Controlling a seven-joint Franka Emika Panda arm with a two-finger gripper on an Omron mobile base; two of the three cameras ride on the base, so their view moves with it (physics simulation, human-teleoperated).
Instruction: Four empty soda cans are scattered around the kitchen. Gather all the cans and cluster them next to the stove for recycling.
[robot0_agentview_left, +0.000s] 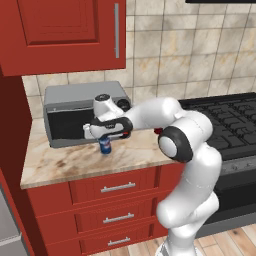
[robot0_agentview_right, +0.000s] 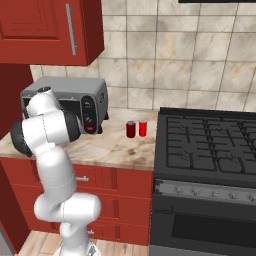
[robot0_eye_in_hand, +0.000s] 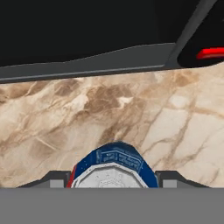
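Observation:
A blue soda can (robot0_agentview_left: 105, 145) with a silver top stands upright over the marble counter in front of the toaster oven. My gripper (robot0_agentview_left: 104, 139) comes down on it from above, and its jaws are shut on the can's sides. In the hand view the blue can (robot0_eye_in_hand: 114, 162) sits between my two dark fingertips (robot0_eye_in_hand: 56, 178). I cannot tell if it rests on the counter or hangs just above it. Two red soda cans (robot0_agentview_right: 131, 129) (robot0_agentview_right: 143, 128) stand side by side on the counter just left of the black stove (robot0_agentview_right: 210, 145).
The grey toaster oven (robot0_agentview_left: 70, 107) stands at the back of the counter, close behind my hand. A red wall cabinet (robot0_agentview_left: 65, 35) hangs above it. The counter's front edge (robot0_agentview_left: 95, 175) runs over red drawers. The two red cans stand between the blue can and the stove (robot0_agentview_left: 227, 125).

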